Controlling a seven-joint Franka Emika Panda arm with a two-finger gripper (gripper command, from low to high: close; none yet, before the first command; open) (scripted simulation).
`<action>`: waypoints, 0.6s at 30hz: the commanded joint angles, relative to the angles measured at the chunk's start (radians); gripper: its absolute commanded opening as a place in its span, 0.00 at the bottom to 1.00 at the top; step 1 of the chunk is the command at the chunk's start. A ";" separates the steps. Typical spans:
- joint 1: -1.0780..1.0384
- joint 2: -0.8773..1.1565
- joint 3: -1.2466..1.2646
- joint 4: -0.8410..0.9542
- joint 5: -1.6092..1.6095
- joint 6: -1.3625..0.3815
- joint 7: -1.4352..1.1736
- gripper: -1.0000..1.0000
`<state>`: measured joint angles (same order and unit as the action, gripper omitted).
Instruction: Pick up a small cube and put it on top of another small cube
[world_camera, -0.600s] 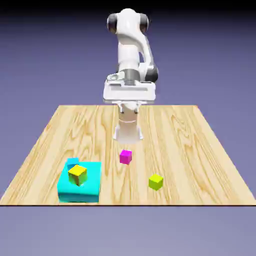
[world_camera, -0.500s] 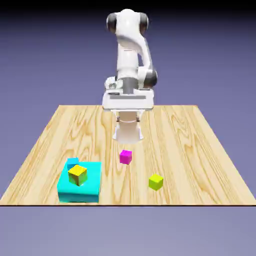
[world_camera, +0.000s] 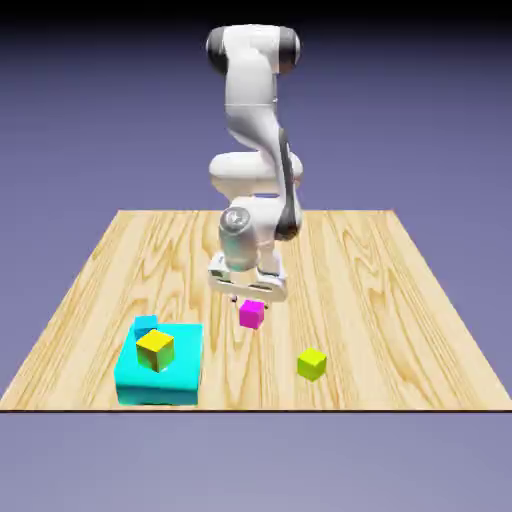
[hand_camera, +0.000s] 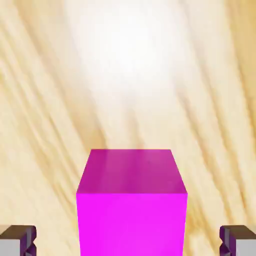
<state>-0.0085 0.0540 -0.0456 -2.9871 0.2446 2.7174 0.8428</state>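
Magenta cube position: the small solid magenta-pink cube (world_camera: 251, 314) rests on the pale wooden table (world_camera: 380, 290), near its middle, apart from the small lime-green cube (world_camera: 312, 364) toward the exterior view's right.
Cube relative to tool: the white two-finger gripper (world_camera: 247, 295) is held just above and slightly behind the cube; in the hand view the cube (hand_camera: 131, 202) is seen centred between the 2 grey fingertips (hand_camera: 18, 240), with table showing on both sides.
Tool state: the jaws are spread wide, nothing is grasped, and no contact with the cube is seen.
Risk 1: the cube could be nudged or tipped if a fingertip is brought down onto its top edge; a sideways offset in the descent would be the cause.
Risk 2: a shallow grip could be taken if the jaws are closed too high, so the cube might slip out when lifted.
Risk 3: the wrong target could be chosen, since a yellow-topped cube (world_camera: 155, 349) sits on a large cyan block (world_camera: 185, 372) nearby.
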 joint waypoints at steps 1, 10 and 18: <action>-0.010 0.036 0.019 0.001 0.026 0.035 -0.018 0.50; 0.024 -0.091 -0.049 -0.002 -0.066 -0.087 0.045 0.00; -0.035 -0.188 -0.101 0.105 -0.113 -0.259 0.236 0.00</action>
<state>-0.0431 -0.1335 -0.1468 -2.8825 0.1334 2.4586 1.0775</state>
